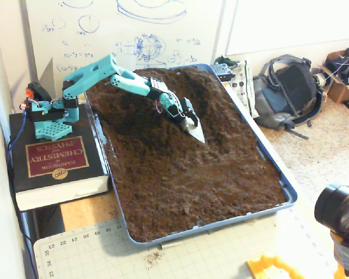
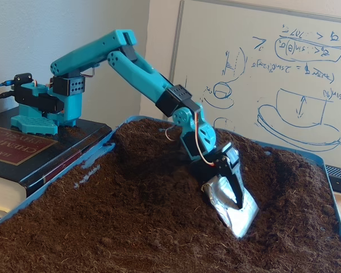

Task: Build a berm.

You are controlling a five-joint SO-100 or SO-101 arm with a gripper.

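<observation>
Soft, even indoor light fills both fixed views; the whiteboard [image 1: 128, 35] washes out slightly, and both pictures are mildly grainy.

We see the teal jointed arm [image 2: 142, 71] folded downward, its black-tipped gripper [image 2: 230, 190] clamped on a foil-wrapped blade [image 2: 233, 205].

One fixed view looks down from high, taking in the whole soil tray [image 1: 279, 180]. The other sits low and close at its edge [image 2: 11, 219], facing the whiteboard [image 2: 295, 74]. Both share the arm [image 1: 122, 75] and whiteboard at 12 o'clock.
</observation>
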